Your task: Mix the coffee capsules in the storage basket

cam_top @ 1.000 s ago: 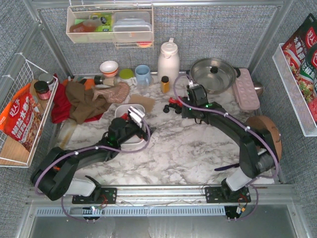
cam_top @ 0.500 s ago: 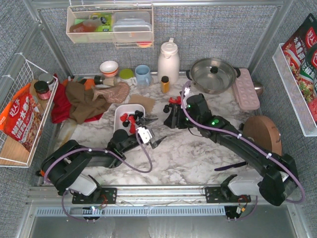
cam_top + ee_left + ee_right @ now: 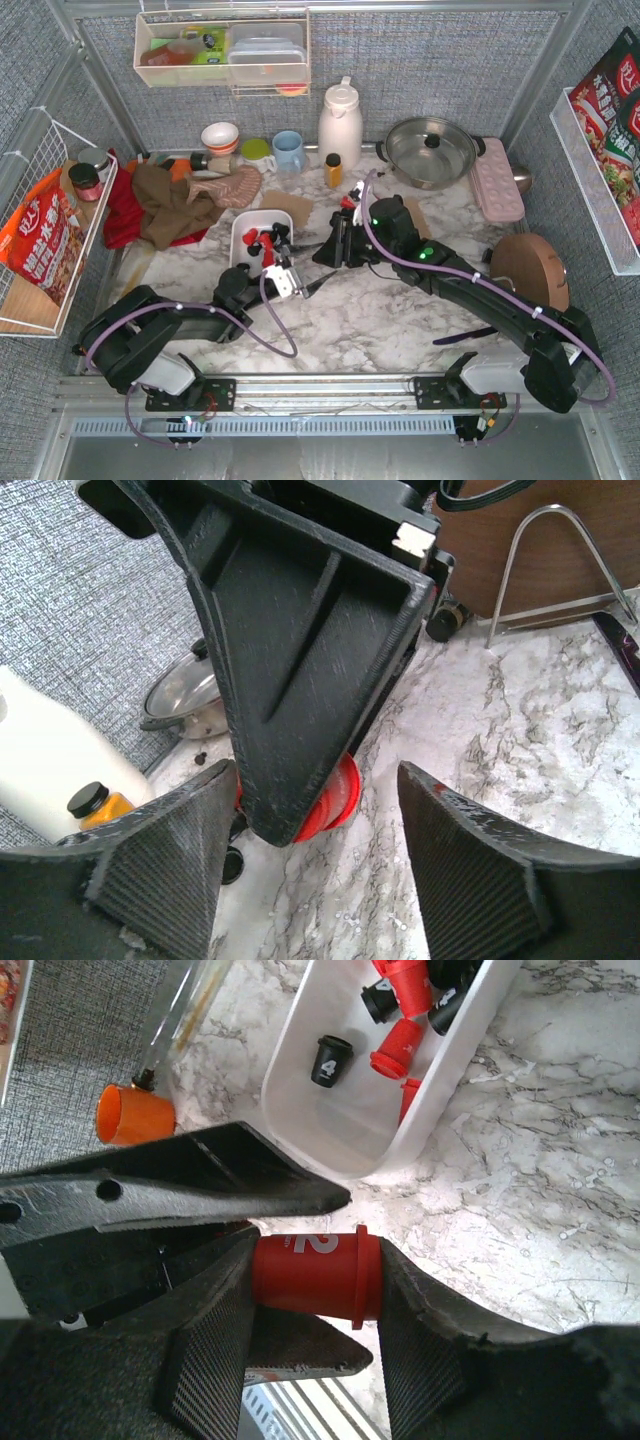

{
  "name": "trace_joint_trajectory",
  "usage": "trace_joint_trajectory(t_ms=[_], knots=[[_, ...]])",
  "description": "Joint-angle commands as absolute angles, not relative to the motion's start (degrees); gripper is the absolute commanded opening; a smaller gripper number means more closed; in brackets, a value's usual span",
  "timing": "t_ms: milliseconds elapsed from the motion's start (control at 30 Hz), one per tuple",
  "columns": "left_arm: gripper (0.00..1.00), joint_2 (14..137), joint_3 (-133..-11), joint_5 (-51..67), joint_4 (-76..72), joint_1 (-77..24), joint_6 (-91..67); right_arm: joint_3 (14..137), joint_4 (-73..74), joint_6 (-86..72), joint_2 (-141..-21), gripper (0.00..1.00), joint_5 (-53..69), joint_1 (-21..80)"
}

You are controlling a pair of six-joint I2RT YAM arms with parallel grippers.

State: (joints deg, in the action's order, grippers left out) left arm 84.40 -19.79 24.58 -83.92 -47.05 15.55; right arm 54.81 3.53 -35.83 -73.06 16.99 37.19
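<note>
The marbled desk (image 3: 380, 310) has bare surface across the lower centre of the top view. Its upper edge is crowded by one steel pot (image 3: 430, 150), one white flask (image 3: 340, 122) and one cloth heap (image 3: 175, 205). One storage basket (image 3: 240, 232) lies left of centre, clear of the desk edges. The left end effector (image 3: 300, 265) is open, its fingers straddling the right end effector (image 3: 335, 245) beside the basket's right rim. The right end effector is clamped on one red capsule (image 3: 318, 1278), held outside the basket over bare marble. Inside the basket, coffee capsules (image 3: 398, 1050) show: three red and at least three black.
</note>
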Motion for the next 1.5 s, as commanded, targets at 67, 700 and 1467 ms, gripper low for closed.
trace_joint_trajectory(t_ms=[67,700,1467], knots=[[0.64,82.9,-18.8,25.5,-86.6,-47.0,15.0,56.3,1.4,-36.2,-73.4,0.42,18.2,37.7],[0.34,80.5,-16.8,24.9,-85.9,-47.1,16.3,56.7,2.8,-36.1,-74.1,0.59,16.9,38.6],[0.27,74.3,-14.0,-0.3,-73.0,-46.2,18.6,61.7,12.5,-27.6,-71.1,0.75,1.0,38.0]])
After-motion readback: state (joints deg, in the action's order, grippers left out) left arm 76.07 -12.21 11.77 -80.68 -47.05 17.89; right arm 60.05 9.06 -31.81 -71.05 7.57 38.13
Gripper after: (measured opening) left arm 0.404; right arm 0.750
